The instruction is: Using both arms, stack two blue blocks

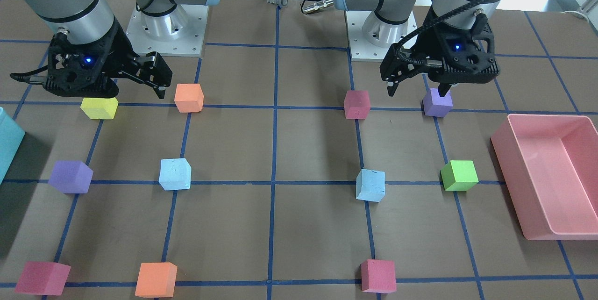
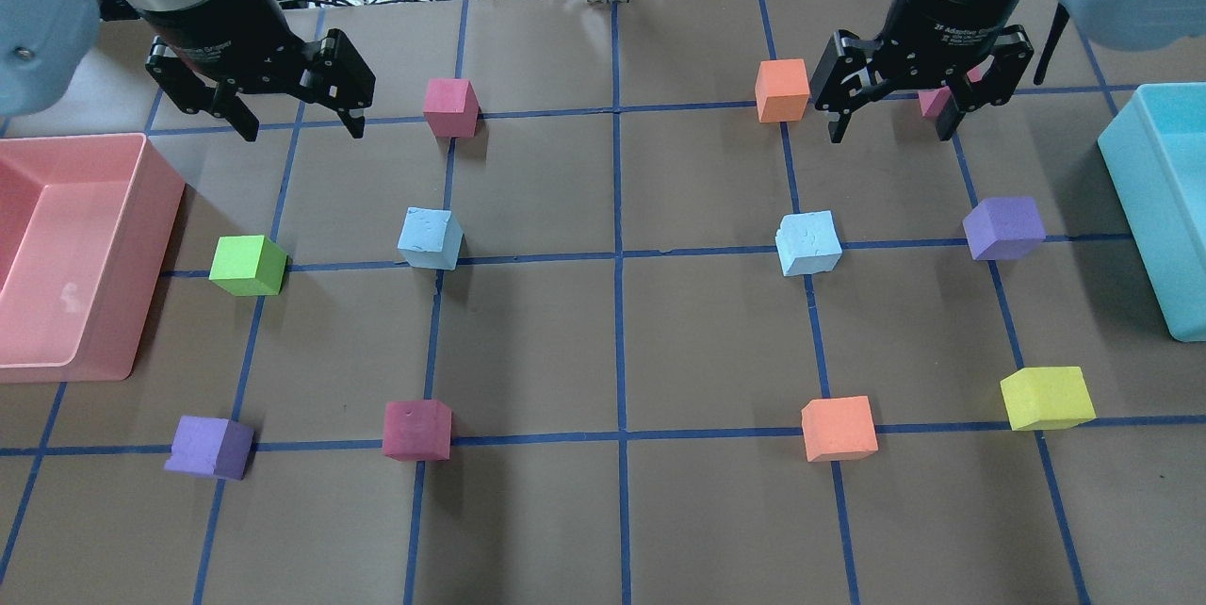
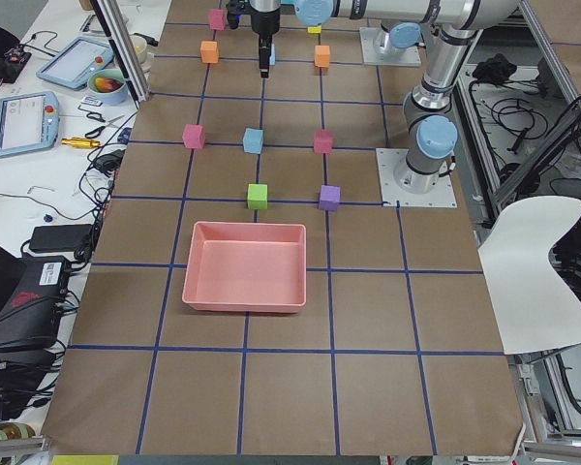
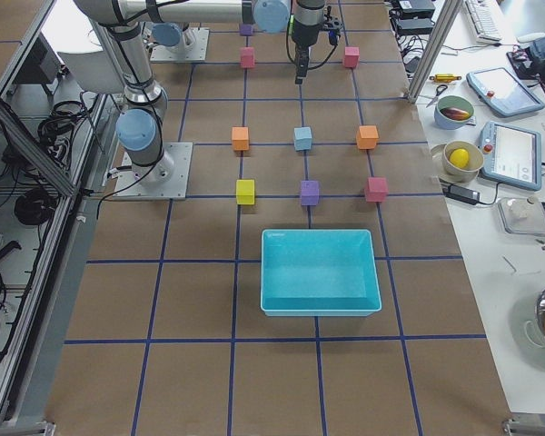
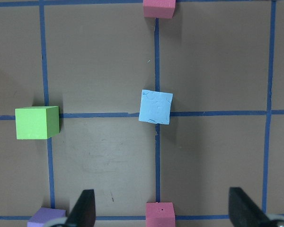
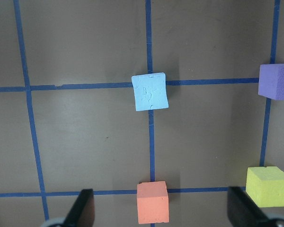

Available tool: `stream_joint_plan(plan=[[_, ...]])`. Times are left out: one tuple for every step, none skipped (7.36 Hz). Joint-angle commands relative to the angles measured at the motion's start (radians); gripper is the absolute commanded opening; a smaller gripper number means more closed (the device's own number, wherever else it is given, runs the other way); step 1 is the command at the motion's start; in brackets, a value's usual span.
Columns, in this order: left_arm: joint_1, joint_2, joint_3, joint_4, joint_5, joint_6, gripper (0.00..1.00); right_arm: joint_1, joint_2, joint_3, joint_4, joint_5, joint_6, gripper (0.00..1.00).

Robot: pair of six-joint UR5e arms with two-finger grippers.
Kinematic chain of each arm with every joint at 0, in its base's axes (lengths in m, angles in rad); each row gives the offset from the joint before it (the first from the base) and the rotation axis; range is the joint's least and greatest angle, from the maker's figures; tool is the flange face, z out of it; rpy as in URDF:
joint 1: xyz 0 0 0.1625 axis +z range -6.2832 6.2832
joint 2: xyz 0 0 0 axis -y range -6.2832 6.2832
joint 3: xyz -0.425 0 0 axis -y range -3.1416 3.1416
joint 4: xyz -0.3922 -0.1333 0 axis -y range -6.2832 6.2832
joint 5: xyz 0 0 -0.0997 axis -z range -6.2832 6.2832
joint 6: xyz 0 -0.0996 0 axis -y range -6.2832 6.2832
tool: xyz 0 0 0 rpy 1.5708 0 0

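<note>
Two pale blue blocks sit apart on the brown table, one on the left half (image 2: pixel 430 238) and one on the right half (image 2: pixel 808 243). My left gripper (image 2: pixel 301 126) is open and empty, raised above the table beyond the left blue block (image 5: pixel 155 106), which lies ahead of its fingers (image 5: pixel 83 210). My right gripper (image 2: pixel 890 130) is open and empty, raised beyond the right blue block (image 6: pixel 151 91). In the front-facing view the left gripper (image 1: pixel 418 90) hangs on the right and the right gripper (image 1: pixel 138 86) on the left.
A pink bin (image 2: pixel 155 209) stands at the left edge and a teal bin (image 2: pixel 1145 200) at the right edge. Several other cubes lie on the grid: green (image 2: pixel 248 265), purple (image 2: pixel 1004 228), orange (image 2: pixel 782 90), pink (image 2: pixel 450 107), yellow (image 2: pixel 1046 398).
</note>
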Motion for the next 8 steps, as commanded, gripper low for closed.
stream_joint_plan(plan=[[-0.001, 0.010, 0.000, -0.029, -0.001, -0.001, 1.00, 0.000, -0.001, 0.000, 0.000, -0.006, 0.000, 1.00], [-0.003, 0.018, -0.002, -0.064, -0.004, -0.001, 1.00, 0.000, -0.001, 0.000, 0.000, -0.003, 0.000, 1.00], [-0.001, 0.021, -0.002, -0.071, -0.004, 0.001, 1.00, 0.000, -0.001, 0.002, 0.000, -0.009, 0.000, 1.00], [-0.003, 0.023, -0.004, -0.071, -0.003, 0.001, 1.00, 0.000, -0.004, 0.002, 0.003, -0.014, 0.000, 1.00], [-0.001, 0.023, -0.005, -0.074, -0.001, 0.001, 1.00, 0.000, -0.005, 0.003, 0.009, -0.014, 0.000, 1.00], [-0.003, 0.023, -0.005, -0.074, -0.003, 0.001, 1.00, 0.000, -0.005, 0.009, 0.009, -0.015, 0.000, 1.00], [-0.003, 0.023, -0.005, -0.072, -0.009, 0.001, 1.00, 0.000, -0.001, 0.012, 0.000, -0.014, 0.000, 1.00], [-0.003, 0.021, -0.005, -0.072, -0.012, 0.001, 1.00, 0.000, -0.004, 0.012, 0.000, -0.014, 0.000, 1.00]])
